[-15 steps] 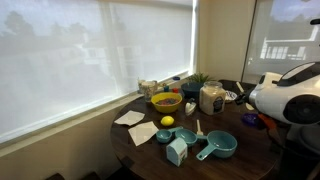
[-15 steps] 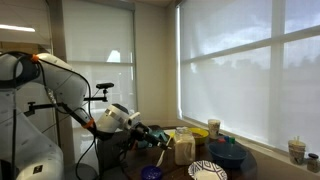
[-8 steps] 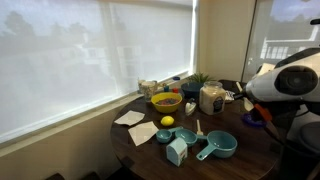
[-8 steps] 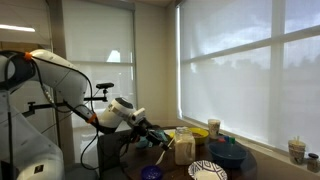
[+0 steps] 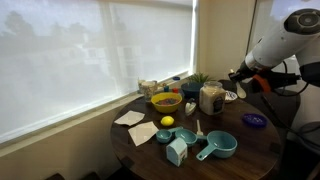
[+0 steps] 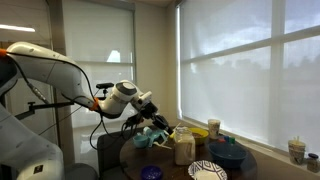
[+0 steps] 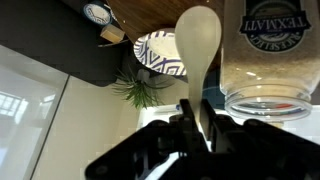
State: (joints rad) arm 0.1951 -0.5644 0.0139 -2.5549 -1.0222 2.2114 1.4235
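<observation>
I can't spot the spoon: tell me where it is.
In the wrist view the spoon is clamped in the gripper, right beside the jar, with the patterned plate behind it.

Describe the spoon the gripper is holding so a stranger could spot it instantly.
Find the round dark table by the shaded window, then the tall jar on it. Beside the jar, the gripper holds the spoon aloft: plain cream, unlike the teal measuring cups.

jar (image 7: 270, 50) crowds spoon (image 7: 198, 40); open air above
</observation>
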